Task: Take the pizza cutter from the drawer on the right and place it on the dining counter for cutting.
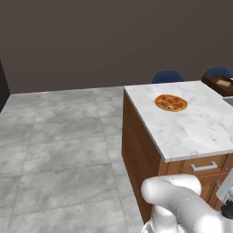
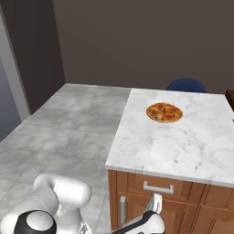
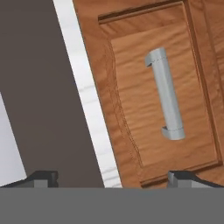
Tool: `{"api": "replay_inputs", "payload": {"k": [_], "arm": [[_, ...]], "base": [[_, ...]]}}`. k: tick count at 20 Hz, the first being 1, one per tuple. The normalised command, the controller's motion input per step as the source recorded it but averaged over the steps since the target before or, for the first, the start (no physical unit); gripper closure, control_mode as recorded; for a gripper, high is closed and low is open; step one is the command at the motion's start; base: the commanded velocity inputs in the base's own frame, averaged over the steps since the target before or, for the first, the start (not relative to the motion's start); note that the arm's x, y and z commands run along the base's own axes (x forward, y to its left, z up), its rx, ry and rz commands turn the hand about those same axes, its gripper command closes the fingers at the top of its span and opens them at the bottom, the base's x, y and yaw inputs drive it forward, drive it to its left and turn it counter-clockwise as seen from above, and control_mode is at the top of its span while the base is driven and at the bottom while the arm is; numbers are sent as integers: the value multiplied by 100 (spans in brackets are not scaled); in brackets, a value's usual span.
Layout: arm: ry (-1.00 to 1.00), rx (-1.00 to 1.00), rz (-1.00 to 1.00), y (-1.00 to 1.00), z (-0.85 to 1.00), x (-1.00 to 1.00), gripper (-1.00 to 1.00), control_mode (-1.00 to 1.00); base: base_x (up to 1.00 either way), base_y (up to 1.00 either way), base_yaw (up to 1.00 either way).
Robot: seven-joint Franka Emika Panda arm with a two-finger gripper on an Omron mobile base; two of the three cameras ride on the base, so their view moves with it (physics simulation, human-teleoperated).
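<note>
Hand (image 3: 111, 178) w/ fingers wide apart, holding nothing, facing closed drawer (image 3: 162, 92), silver handle (image 3: 166, 94) straight ahead. Pizza (image 2: 164, 112) sits on marble bench (image 2: 183, 141) above.

Count, both base views and hand view:

- Round orange-topped pizza (image 2: 164, 112): 1, on the large white-grey marble dining counter (image 2: 183, 146): 1.
- Dark blue chair backs behind the far counter edge: 2 in the left base view (image 1: 167, 76) (image 1: 218, 72); 1 of them in the right base view.
- Brown wooden drawer front (image 2: 157, 186) with a silver bar handle (image 2: 158, 187) under the slab: 1 in the right base view.
- Dark brown tray-like object (image 1: 219, 84) at the counter's far right corner: 1; contents cannot be told.
- Dark finger tips in the hand view: 2 (image 3: 43, 178) (image 3: 183, 178).
</note>
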Motion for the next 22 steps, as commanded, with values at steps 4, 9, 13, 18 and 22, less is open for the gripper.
{"api": "replay_inputs", "payload": {"k": [4,9,13,18,22], "arm": [[0,0,0,1,-9,24,-100,-100],[0,0,0,2,-8,27,-100,-100],[0,-2,0,0,-15,25,-100,-100],[0,-1,0,0,-21,25,-100,-100],[0,0,0,0,-26,27,-100,-100]], "base": [[0,0,0],[0,0,0],[0,0,0],[0,0,0],[0,0,0]]}}
